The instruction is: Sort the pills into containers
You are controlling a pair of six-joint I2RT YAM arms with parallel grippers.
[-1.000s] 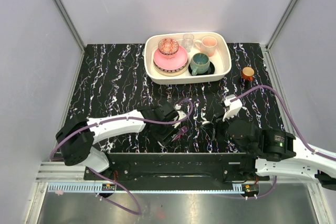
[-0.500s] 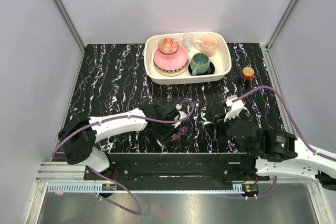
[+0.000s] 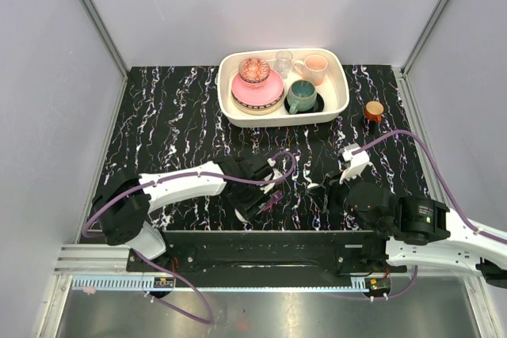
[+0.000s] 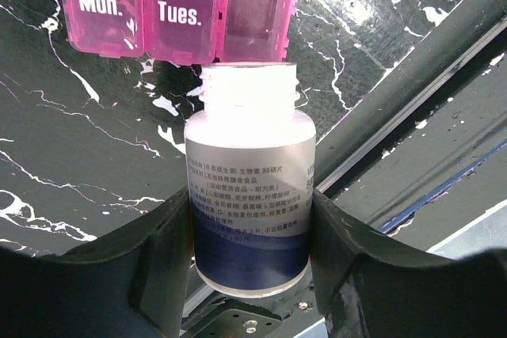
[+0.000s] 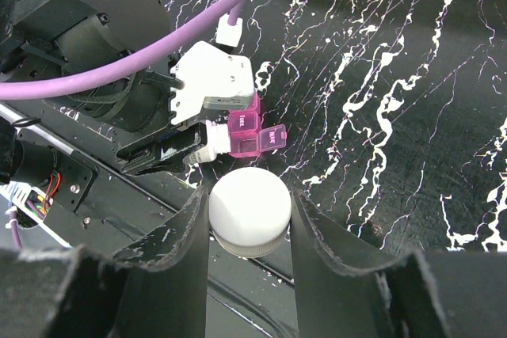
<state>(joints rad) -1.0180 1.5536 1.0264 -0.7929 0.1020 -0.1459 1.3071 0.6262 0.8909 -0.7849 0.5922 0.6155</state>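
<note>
My left gripper (image 4: 249, 215) is shut on an uncapped white bottle (image 4: 249, 156), which lies tilted with its mouth against the magenta pill box (image 4: 135, 5). The lids marked Mon. and Tues. are down; the compartment beside them (image 4: 253, 5) stands open right at the bottle's mouth. I see no pills; the bottle's inside is hidden. My right gripper (image 5: 249, 199) is shut on the bottle's white cap (image 5: 247, 215), held just right of the pill box (image 5: 252, 136). In the top view the pill box (image 3: 273, 199) lies near the table's front edge between the left gripper (image 3: 255, 199) and the right gripper (image 3: 321, 191).
A cream tray (image 3: 342, 100) of crockery stands at the back. A small brown jar with an orange lid (image 3: 374, 109) sits to its right. The black base rail (image 3: 261, 247) runs just in front of the pill box. Purple cables arch over both wrists.
The left arm's forearm has crept slightly right and the right wrist has shifted a touch. Both grips are unchanged and the bottle stays at the pill box.
</note>
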